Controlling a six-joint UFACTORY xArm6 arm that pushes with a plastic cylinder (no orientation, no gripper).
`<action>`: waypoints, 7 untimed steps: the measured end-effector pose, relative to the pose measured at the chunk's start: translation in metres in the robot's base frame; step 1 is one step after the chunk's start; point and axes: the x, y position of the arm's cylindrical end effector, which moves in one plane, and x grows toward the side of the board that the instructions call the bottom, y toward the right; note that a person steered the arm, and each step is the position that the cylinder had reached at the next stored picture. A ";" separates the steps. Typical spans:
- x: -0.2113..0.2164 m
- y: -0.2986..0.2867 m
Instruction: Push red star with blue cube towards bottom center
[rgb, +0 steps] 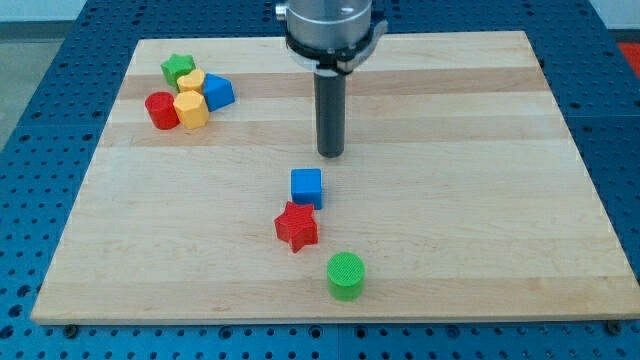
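Observation:
The red star (297, 226) lies on the wooden board (450, 200) a little below the view's middle. The blue cube (307, 187) sits just above it, touching or nearly touching its upper right. My tip (331, 154) is above and slightly right of the blue cube, a short gap from it, not touching any block.
A green cylinder (346, 276) stands below and right of the red star. A cluster sits at the view's top left: a green star (178, 69), a yellow block (192, 82), a blue triangular block (218, 92), a red cylinder (161, 110) and a yellow hexagonal block (191, 110).

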 end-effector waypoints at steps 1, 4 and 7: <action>0.030 -0.010; 0.101 -0.010; 0.133 -0.007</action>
